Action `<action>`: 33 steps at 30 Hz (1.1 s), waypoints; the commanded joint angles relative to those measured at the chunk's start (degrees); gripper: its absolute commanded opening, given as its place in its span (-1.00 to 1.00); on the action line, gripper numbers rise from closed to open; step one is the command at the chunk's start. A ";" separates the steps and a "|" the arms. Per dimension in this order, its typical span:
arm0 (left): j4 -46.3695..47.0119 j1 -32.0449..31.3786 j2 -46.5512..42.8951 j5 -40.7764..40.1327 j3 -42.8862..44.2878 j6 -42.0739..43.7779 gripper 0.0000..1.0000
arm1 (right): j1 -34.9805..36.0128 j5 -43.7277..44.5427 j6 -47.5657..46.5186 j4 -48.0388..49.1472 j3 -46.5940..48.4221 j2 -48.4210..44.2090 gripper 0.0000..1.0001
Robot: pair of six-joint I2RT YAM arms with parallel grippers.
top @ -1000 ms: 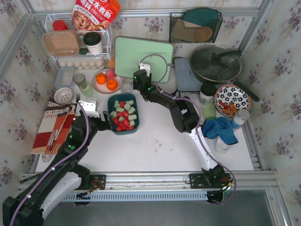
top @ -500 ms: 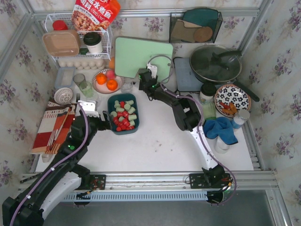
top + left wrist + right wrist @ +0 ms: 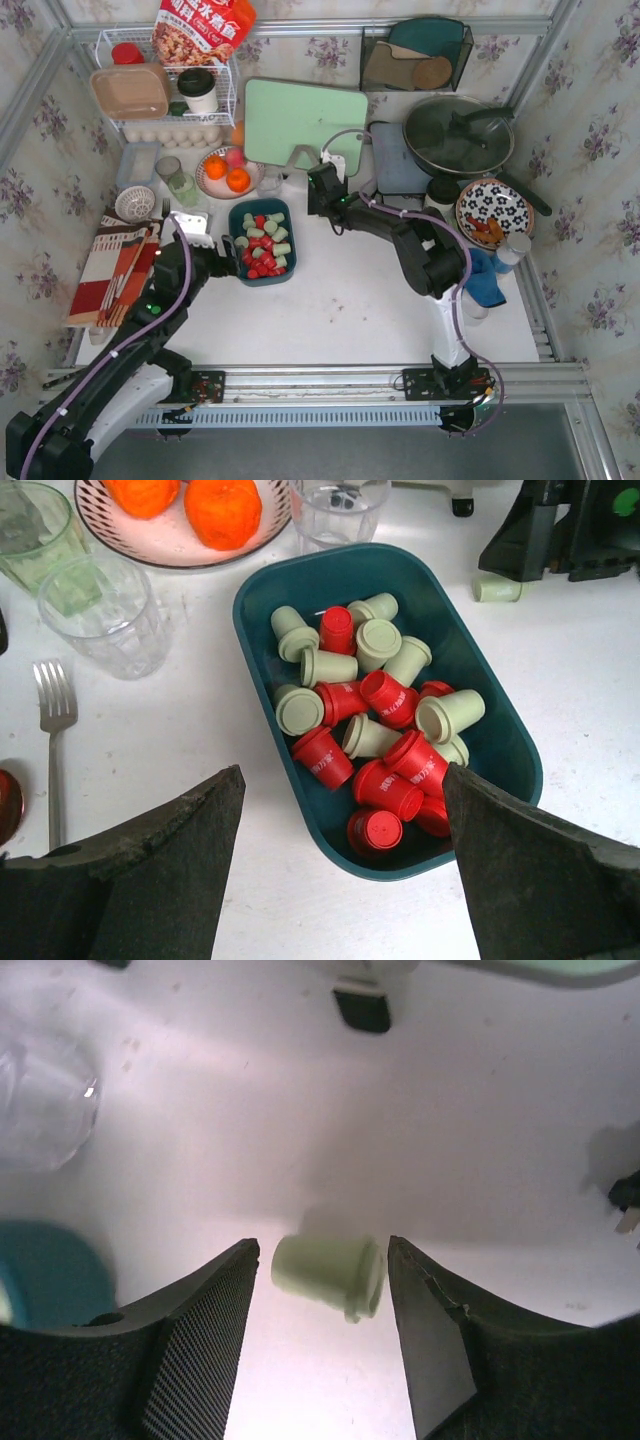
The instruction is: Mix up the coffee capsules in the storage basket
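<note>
Across the white table (image 3: 340, 300), walled in by flower-print paper (image 3: 600, 150), kitchenware crowds the far half: a mint cutting board (image 3: 305, 120), a lidded pan (image 3: 458, 135) and a wire rack (image 3: 170, 90).

The right arm (image 3: 430, 255) rises from its base, bends at the elbow and stretches left across the far side. Its right gripper (image 3: 316, 192) hangs low over the table just beyond the basket's far right corner. The claw is released. Its fingers (image 3: 200, 1350) stand on either side of a lone mint capsule (image 3: 328, 1275), which lies on its side on the bare table, outside the basket.

The left arm (image 3: 150, 310) slants up from the near left corner. Its left gripper (image 3: 222, 262) sits just beside the basket's near left side, spread wide and grasping nothing.

The storage basket (image 3: 290, 590) stands left of centre, near a fruit plate (image 3: 205, 185) holding oranges (image 3: 220, 505). Inside it, the coffee capsules (image 3: 375, 715) lie jumbled, red mostly toward the near end, mint mostly toward the far end, with a few interleaved between.
</note>
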 commanded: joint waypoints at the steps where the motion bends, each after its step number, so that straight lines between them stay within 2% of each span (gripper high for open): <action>1: 2.08 -0.01 2.04 2.55 0.96 1.21 0.66 | 0.43 -5.32 -3.13 4.14 -5.49 -4.72 0.22; 5: 2.59 -0.02 3.81 2.77 1.18 2.00 0.66 | 0.76 -7.32 -3.16 7.52 -12.15 -10.73 0.15; 8: 3.27 -0.02 4.39 3.25 0.97 2.81 0.66 | 1.31 -5.79 -5.59 9.79 -15.59 -13.94 0.21; 11: 3.80 -0.02 4.92 3.00 0.86 3.44 0.66 | 1.46 -2.91 -9.27 9.96 -14.09 -11.84 0.32; 16: 3.95 -0.02 5.75 2.69 0.66 3.87 0.66 | 1.26 -0.54 -14.98 5.81 -5.78 -3.40 0.40; 24: 3.79 0.01 6.42 2.72 1.00 4.08 0.66 | 0.77 3.00 -9.15 0.10 2.29 4.69 0.35; 28: 3.60 -0.02 6.48 3.43 1.27 3.71 0.66 | 0.82 1.58 -7.18 0.69 -0.12 3.34 0.20; 33: 3.58 -0.02 6.59 3.88 1.40 3.33 0.66 | 0.76 -0.06 -6.10 2.30 -4.45 -0.38 0.20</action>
